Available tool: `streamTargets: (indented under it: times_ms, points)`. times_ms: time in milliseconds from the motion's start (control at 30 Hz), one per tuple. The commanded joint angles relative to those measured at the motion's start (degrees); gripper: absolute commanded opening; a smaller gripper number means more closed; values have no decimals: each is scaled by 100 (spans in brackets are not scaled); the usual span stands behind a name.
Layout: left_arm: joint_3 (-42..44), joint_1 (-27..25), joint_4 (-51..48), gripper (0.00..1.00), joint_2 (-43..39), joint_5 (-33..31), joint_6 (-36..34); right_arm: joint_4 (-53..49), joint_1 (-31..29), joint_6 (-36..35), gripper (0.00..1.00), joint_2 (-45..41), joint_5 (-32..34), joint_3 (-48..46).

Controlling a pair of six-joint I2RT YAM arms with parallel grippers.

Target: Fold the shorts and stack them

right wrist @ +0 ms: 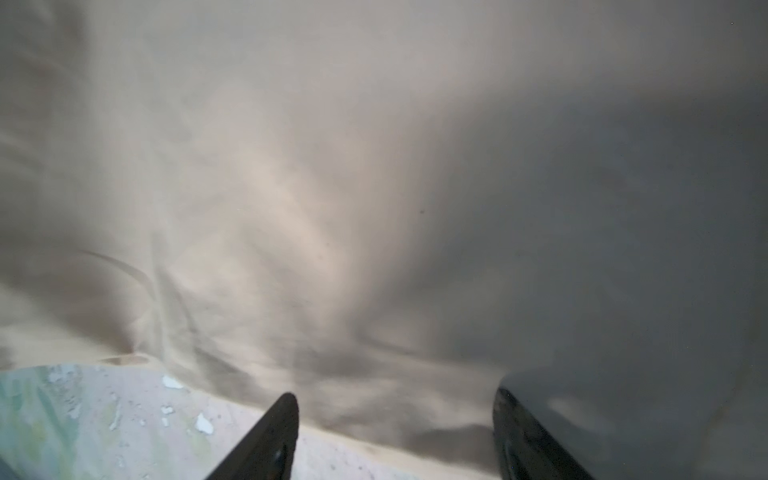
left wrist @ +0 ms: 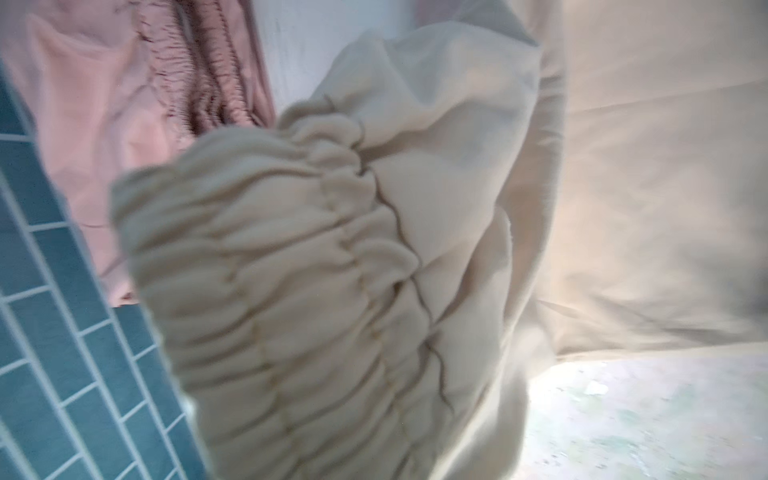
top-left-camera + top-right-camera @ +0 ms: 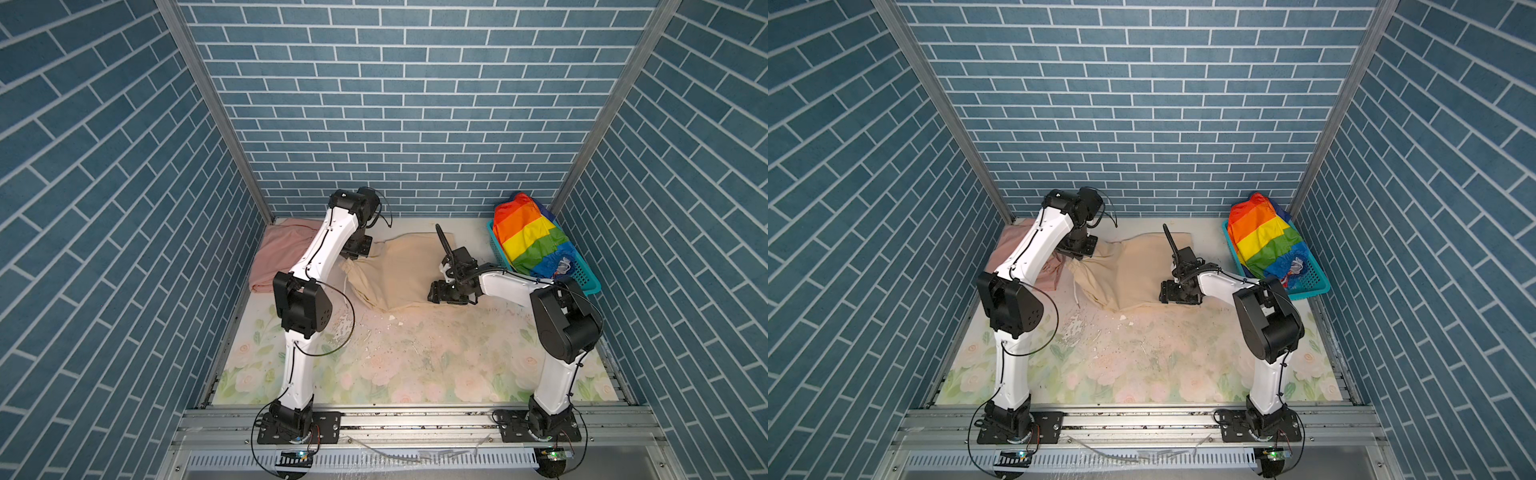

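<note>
The beige shorts (image 3: pixel 399 270) lie spread across the back middle of the table in both top views. My left gripper (image 3: pixel 351 262) holds up their left end, and in the left wrist view the gathered beige waistband (image 2: pixel 316 270) fills the picture and hides the fingers. My right gripper (image 1: pixel 397 395) stands open at the near right hem of the beige shorts (image 1: pixel 374 208), with one finger raised above the cloth (image 3: pixel 442 243). The pink shorts (image 3: pixel 282 253) lie folded at the back left. The rainbow-striped shorts (image 3: pixel 530 239) are heaped in the basket.
The teal perforated basket (image 3: pixel 592 286) sits at the back right against the wall. The floral table top (image 3: pixel 415 365) has peeled white flakes (image 3: pixel 392 318) near the beige hem. Blue brick-pattern walls close in three sides, and both arm bases stand on the front rail.
</note>
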State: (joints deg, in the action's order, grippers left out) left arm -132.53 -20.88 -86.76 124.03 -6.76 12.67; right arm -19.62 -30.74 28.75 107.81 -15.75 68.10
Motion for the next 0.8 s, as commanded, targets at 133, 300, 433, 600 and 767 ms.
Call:
streamTargets:
  times_ms: [133,300,433,600,767]
  points:
    - [-72,-143,1046,0,111,2040,1007,132,46,298,74,-163,-330,-50]
    - [125,-205,1855,0,156,2900,1618,279,70,336,75,-544,-494,-243]
    - [124,-319,2111,1,323,3088,1902,307,125,342,77,-867,-576,-338]
    - [447,-415,2802,3,456,3491,2284,458,294,484,78,-1219,-742,-588]
    - [888,-561,3622,3,342,3524,2631,688,604,632,79,-1645,-919,-1003]
